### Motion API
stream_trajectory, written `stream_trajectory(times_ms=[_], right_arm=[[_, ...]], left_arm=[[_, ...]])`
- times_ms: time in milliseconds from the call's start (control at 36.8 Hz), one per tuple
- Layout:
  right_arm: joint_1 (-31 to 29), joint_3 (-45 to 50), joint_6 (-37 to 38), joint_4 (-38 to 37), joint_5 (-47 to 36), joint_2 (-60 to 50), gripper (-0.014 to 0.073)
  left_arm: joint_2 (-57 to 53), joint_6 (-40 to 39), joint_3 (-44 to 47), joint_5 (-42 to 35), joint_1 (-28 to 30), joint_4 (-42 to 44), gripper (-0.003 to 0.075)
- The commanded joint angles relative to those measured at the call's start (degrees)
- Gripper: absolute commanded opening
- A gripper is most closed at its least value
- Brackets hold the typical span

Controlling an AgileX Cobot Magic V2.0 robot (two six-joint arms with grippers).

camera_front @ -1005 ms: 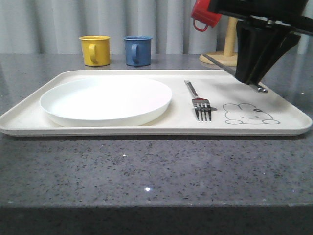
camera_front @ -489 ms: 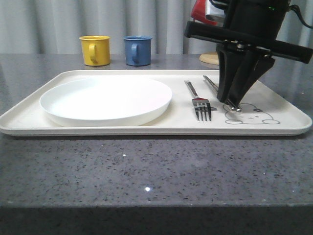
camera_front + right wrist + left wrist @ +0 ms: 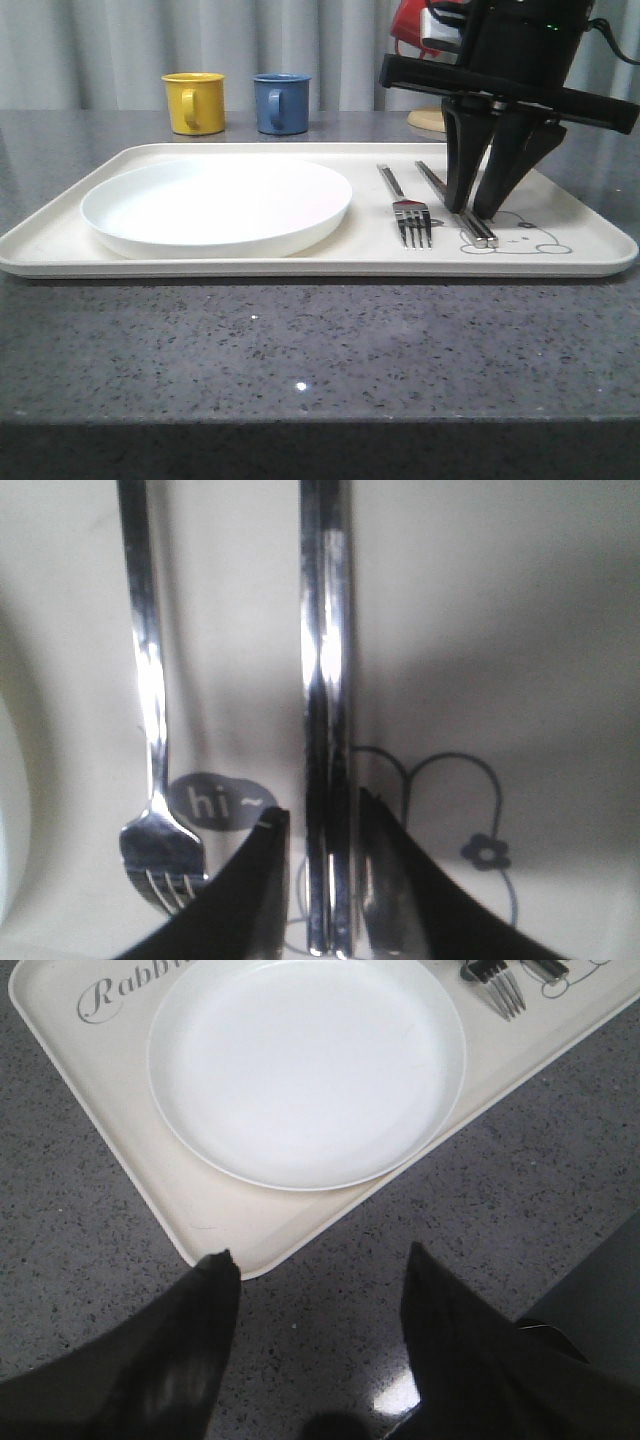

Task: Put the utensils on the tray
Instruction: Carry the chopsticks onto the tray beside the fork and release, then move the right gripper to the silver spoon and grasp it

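The chopsticks [image 3: 456, 205] lie flat on the cream tray [image 3: 300, 262], just beside the fork [image 3: 405, 206], so this is the letting-go step. The right end effector [image 3: 478, 214] is open a little, its fingers on both sides of them, gripping nothing. I think it should lift straight up next and leave the chopsticks there.

- Fork [image 3: 404, 203]: shiny silver, flat on the tray [image 3: 300, 262], tines toward the near rim
- Chopsticks [image 3: 455, 204]: silver pair, side by side, flat, just right of the fork
- Tray: cream, rimmed, bunny drawing
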Motion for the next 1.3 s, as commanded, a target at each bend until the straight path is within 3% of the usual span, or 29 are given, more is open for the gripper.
stream_trajectory(times_ms=[0,163,299,489,815,1277], right_arm=[[0.0,-2.1,-1.0,-0.3,-1.0,-3.1,0.0218],[0.0,-2.5,-7.8,-2.8,-0.4,-6.5,0.0218],[-1.4,-2.5,-9.0,-10.4,2.2,-10.7,0.0218],[-8.3,-2.3,-10.2,-18.4,6.8,-14.4,0.0218],[-21.5,-2.3,-15.9,-17.8,5.7,-12.2,0.0218],[-26.4,-2.3,-17.5,-18.3,0.6,-6.3,0.0218]], left_arm=[[-0.3,-0.6,-1.4,-3.5,-0.4,-0.6,0.0369],[-0.3,-0.6,-1.4,-3.5,-0.4,-0.6,0.0369],[-0.3,-0.6,-1.4,-3.5,-0.4,-0.6,0.0369],[-0.3,-0.6,-1.4,-3.5,-0.4,-0.6,0.0369],[-0.3,-0.6,-1.4,-3.5,-0.4,-0.6,0.0369],[-0.3,-0.6,-1.4,-3.5,-0.4,-0.6,0.0369]])
